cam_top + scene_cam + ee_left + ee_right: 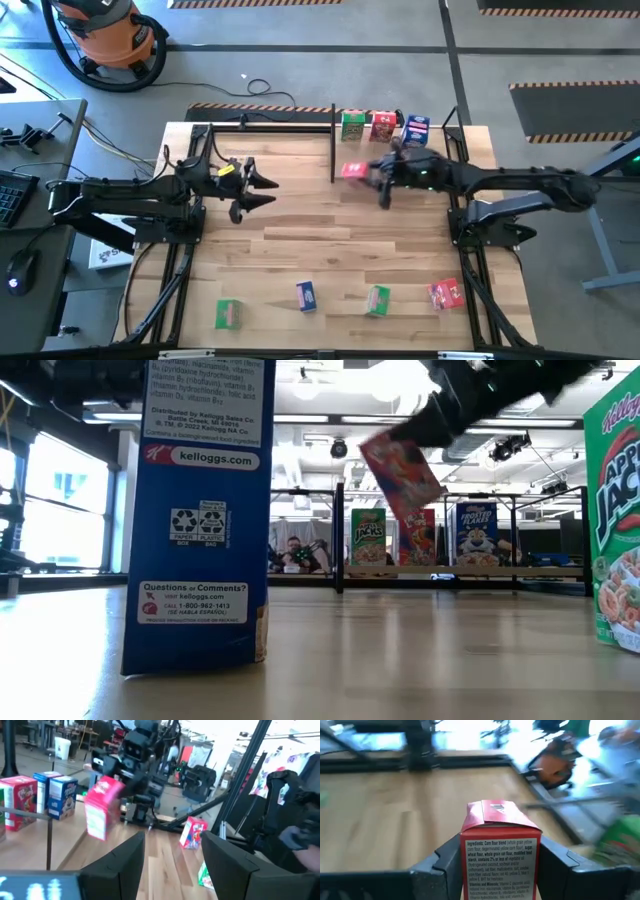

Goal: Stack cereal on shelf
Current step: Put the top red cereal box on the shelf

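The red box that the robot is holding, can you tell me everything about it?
It is a small red cardboard cereal box with a folded top flap and a white ingredients panel in small print. The right hand clamps it between two dark fingers, one on each side. It hangs tilted in the air above the wooden table, touching nothing else, near the thin black metal-rod shelf.

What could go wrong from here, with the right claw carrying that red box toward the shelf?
The right claw holds a red cereal box tilted in the air, so it may land askew. Green, red and blue boxes already stand close together on the shelf; a careless approach might topple one. The divider post stands right beside the carried box.
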{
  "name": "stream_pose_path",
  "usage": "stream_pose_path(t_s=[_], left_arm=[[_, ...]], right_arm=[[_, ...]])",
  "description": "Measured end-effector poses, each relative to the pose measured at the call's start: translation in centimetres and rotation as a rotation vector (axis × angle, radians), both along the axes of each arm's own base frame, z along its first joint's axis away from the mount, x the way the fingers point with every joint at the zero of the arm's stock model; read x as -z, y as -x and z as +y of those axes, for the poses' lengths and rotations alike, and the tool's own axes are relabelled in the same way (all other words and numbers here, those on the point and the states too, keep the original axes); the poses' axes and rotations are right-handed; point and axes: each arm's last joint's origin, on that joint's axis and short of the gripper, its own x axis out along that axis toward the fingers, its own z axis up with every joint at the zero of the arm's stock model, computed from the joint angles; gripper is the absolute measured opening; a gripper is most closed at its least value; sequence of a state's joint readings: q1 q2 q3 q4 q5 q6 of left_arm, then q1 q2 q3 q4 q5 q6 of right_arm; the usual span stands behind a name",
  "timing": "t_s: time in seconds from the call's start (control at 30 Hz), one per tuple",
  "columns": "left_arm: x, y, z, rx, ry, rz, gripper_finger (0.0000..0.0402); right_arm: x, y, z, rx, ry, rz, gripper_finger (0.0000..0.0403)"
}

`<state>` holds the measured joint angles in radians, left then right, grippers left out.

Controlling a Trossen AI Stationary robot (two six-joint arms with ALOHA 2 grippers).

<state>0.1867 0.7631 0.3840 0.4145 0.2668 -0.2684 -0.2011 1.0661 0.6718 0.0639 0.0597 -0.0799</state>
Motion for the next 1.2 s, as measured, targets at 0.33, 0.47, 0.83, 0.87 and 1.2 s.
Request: stream_pose_path(t_s=[0.33,0.47,0.83,0.87,1.2], left_arm=[[0.1,-0.1,0.1,-0.009,0.001,0.006,0.0188],[0.1,-0.1,0.1,-0.014,-0.007,0.006,0.0188],[0.1,-0.2,0.1,-0.017,-0.007,0.008,0.0188],[0.1,-0.2,0.1,-0.017,-0.008,0.008,0.0188],[0.1,-0.2,0.1,-0.017,-0.008,0.008,0.0188]], right_arm=[[5.4,6.1,-6.1,0.191,0.116,-0.101,0.0169],[5.7,6.9,-7.9,0.2,0.099,-0.133,0.0169],[7.6,6.0,-9.6,0.219,0.035,-0.133,0.0171],[7.7,5.9,-9.6,0.235,0.035,-0.128,0.0173],[7.4,5.6,-8.8,0.293,0.028,-0.133,0.0236]])
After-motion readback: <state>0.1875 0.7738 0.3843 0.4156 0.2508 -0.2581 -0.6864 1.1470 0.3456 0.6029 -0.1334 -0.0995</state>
